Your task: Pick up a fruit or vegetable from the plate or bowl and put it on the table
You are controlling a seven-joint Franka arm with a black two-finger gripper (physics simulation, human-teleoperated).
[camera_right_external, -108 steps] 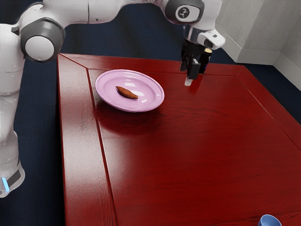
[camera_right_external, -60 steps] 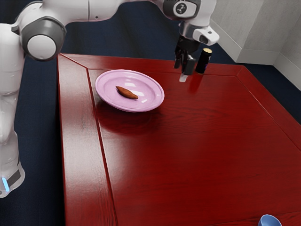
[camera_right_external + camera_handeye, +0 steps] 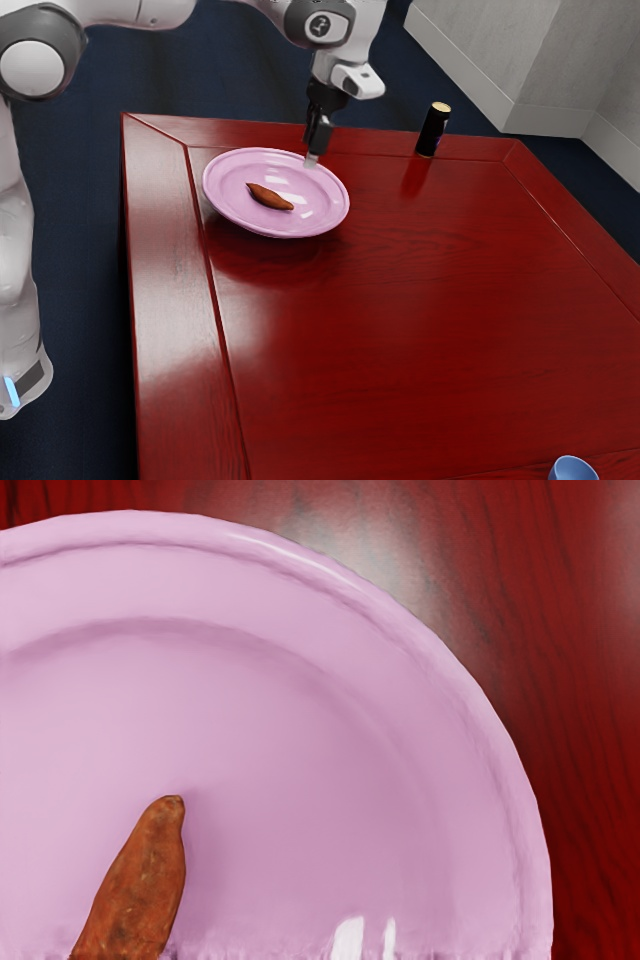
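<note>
My gripper (image 3: 312,160) is above the far rim of the pink plate (image 3: 225,200) in the exterior view, pointing down; how its fingers stand cannot be made out. On the plate lies a brown sweet potato (image 3: 270,197), to the exterior view's left of the gripper and apart from it. In the wrist view the sweet potato (image 3: 140,885) rests on the pink plate (image 3: 300,750), part of it cut off by the view's edge. The red table (image 3: 400,300) bears the plate.
A black bottle or can with a tan top (image 3: 433,130) stands near the table's far edge, toward the exterior view's right. A blue cup or bowl (image 3: 574,469) is at the exterior view's lower right. Grey walls (image 3: 540,60) rise beyond the table.
My arm and gripper have swung toward the exterior view's left, from beside the black bottle to above the plate's far rim. The plate and sweet potato have not moved.
</note>
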